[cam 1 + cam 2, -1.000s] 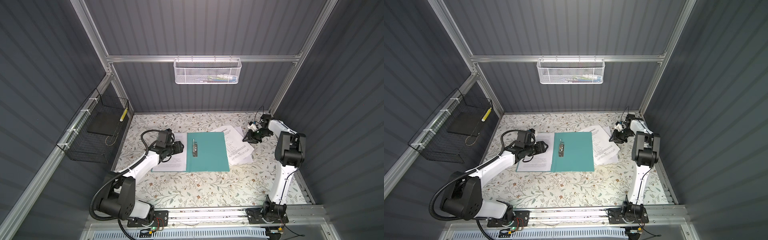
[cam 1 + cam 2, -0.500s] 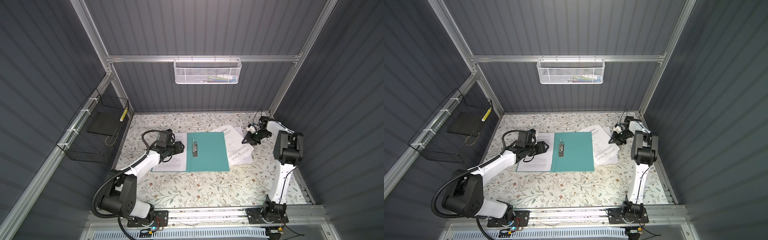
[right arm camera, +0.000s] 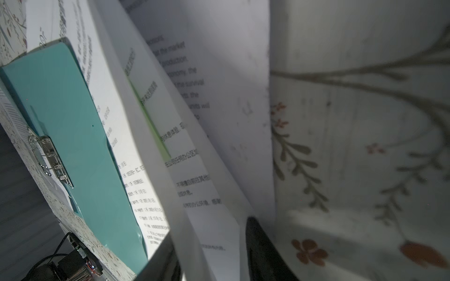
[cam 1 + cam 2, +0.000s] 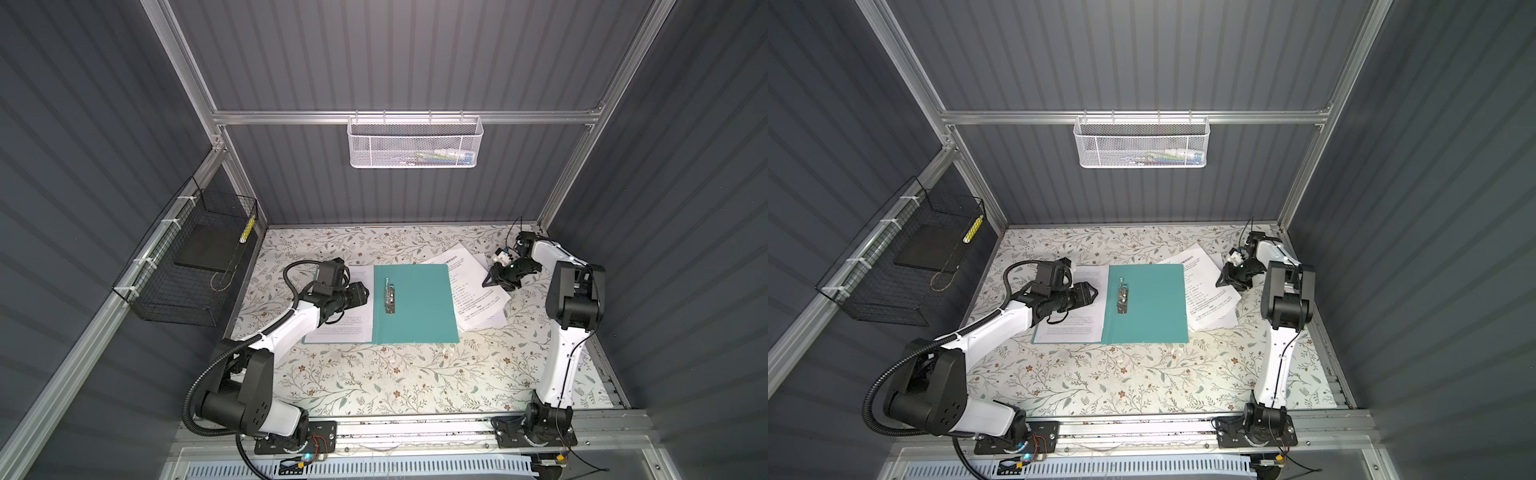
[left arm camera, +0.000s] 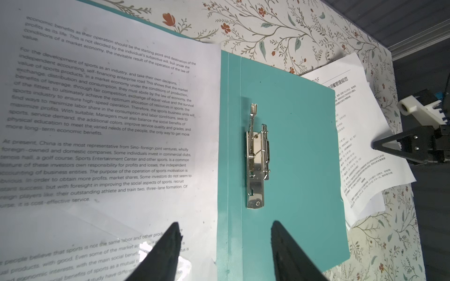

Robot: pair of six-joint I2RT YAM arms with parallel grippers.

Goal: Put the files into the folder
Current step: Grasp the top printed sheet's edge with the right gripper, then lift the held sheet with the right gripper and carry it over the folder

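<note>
Teal folder [image 4: 415, 307], left end effector [image 5: 226, 225] wide, right end effector [image 3: 209, 231] parted astride files [image 3: 219, 73], wrist view only

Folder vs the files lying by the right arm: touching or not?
Touching. In both top views the folder overlaps the files; the right wrist view shows its teal cover lying flat on the top printed sheet, with no gap.

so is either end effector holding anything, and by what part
Left end effector: nothing. Right end effector has an edge of the loose sheets between its jaws; whether clamped cannot be told.
</note>
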